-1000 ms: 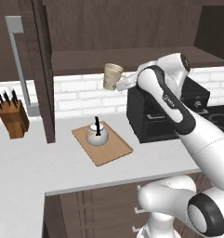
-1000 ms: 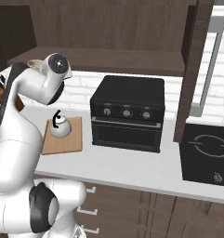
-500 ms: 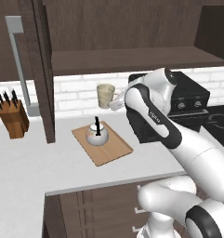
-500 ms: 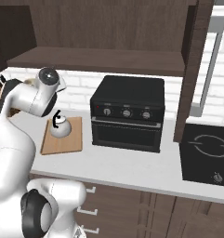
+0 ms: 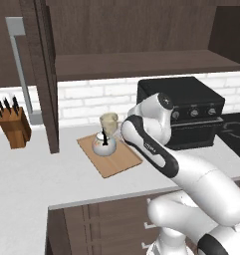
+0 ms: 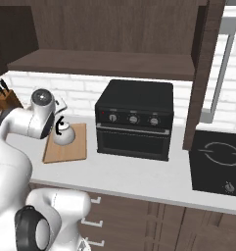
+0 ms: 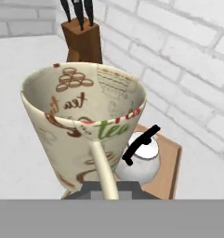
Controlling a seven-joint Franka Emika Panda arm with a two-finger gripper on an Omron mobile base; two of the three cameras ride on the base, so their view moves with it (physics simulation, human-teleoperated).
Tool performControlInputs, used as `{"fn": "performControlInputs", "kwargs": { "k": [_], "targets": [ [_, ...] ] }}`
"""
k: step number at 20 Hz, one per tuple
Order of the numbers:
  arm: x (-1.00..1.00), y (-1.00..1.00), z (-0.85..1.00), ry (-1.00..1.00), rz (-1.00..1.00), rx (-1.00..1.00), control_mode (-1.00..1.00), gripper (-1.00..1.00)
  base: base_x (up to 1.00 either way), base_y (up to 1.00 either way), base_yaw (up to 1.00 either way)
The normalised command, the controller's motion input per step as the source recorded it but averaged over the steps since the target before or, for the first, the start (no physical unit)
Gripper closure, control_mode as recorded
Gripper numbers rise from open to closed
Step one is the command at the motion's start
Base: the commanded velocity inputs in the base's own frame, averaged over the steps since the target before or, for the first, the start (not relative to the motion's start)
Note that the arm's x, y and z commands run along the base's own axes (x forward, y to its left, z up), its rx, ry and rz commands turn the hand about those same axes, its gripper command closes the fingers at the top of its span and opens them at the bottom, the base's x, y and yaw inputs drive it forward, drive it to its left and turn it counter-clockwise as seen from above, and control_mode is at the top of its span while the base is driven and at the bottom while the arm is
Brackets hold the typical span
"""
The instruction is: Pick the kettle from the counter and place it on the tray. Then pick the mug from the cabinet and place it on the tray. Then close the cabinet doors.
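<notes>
Gripping the mug (image 7: pixel 83 121) by its loop handle, my gripper (image 7: pixel 105 190) is clamped shut on it, holding the cup in the air just above the tray (image 5: pixel 119 162). Beyond it, the kettle (image 5: pixel 103 144) already sits on that board, so that step is done. Left to do, as I judge it: set the mug down beside the kettle, then shut the cabinet doors (image 5: pixel 42 74).
</notes>
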Motion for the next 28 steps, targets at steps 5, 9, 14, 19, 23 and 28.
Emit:
{"fn": "performControlInputs", "kwargs": {
  "k": [5, 9, 14, 19, 23, 28],
  "targets": [
    [0.00, 0.00, -0.89, 0.00, 0.00, -0.06, -1.00, 1.00, 0.00, 0.00, 0.00],
    [0.00, 0.00, -0.83, 0.00, 0.00, 0.00, -1.00, 1.00, 0.00, 0.00, 0.00],
    [0.15, -0.05, -0.48, 0.02, 0.00, 0.01, -1.00, 1.00, 0.00, 0.00, 0.00],
    [0.28, -0.02, -0.24, 0.03, 0.00, 0.06, -1.00, 1.00, 0.00, 0.00, 0.00],
    [0.20, 0.00, -0.27, 0.00, 0.00, 0.02, -1.00, 1.00, 0.00, 0.00, 0.00],
    [0.05, 0.00, -0.34, 0.03, 0.00, 0.00, -1.00, 1.00, 0.00, 0.00, 0.00]
  ]
}}
